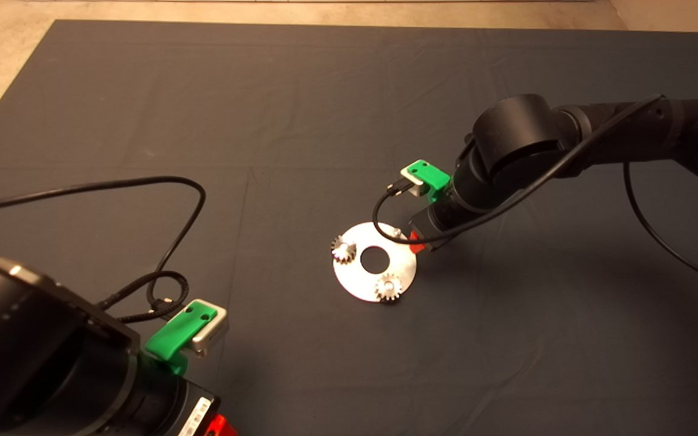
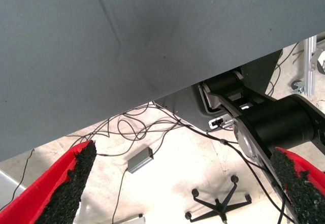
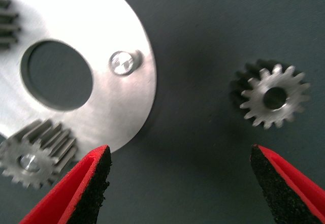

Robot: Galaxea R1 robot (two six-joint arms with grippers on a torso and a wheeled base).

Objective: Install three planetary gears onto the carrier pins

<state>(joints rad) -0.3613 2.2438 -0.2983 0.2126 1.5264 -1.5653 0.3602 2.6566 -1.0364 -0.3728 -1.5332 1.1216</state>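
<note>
The shiny round disc [image 1: 375,284] with a large centre hole lies mid-mat. Two planetary gears sit on carrier pins, one [image 1: 343,249] at its left edge and one [image 1: 389,287] at its near edge. The third pin [image 1: 395,232] is bare. My right gripper [image 1: 418,242] hovers low just right of the disc. In the right wrist view it [image 3: 183,183] is open and empty. The bare pin [image 3: 122,63] stands on the disc [image 3: 61,26], and a seated gear [image 3: 35,158] shows too. The third gear [image 3: 274,98] lies flat on the mat beside the disc. It is hidden in the head view.
My left gripper [image 1: 219,425] is parked at the mat's near left edge, open [image 2: 183,188], looking past the mat at cables, a small grey box [image 2: 139,160] and a chair base [image 2: 218,203] on the floor. A black cable [image 1: 185,200] loops over the left mat.
</note>
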